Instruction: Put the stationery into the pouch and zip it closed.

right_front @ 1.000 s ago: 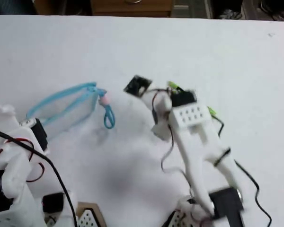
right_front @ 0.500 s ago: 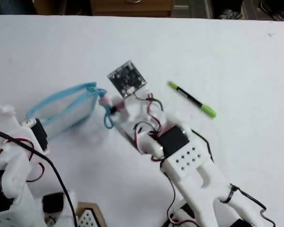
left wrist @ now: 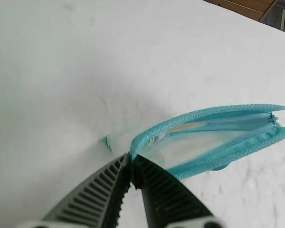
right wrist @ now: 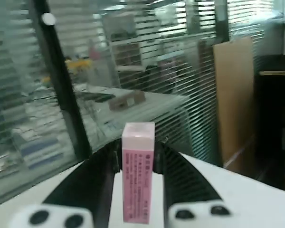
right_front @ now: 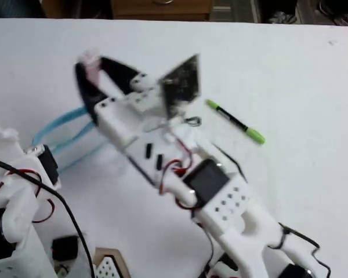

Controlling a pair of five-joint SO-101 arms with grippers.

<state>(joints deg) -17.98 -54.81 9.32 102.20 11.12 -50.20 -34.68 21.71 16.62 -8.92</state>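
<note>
Pink eraser (right wrist: 137,190) upright between the right gripper's (right wrist: 138,148) fingers, clamped narrow on it, held up off the table (right_front: 278,69) by the pouch (left wrist: 213,137). Left gripper (left wrist: 132,160) pinched tight on the pouch's blue zip edge; mouth gaping, contents unclear. Green pen (right_front: 236,121) lies on the table, well apart from the pouch.

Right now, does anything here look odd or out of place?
Mildly odd: the right gripper holds a pink eraser tipped up toward the room, not down at the open blue pouch, whose end the left gripper pinches. A green pen lies loose on the table, outside the pouch. Nothing looks spilled or damaged.
</note>
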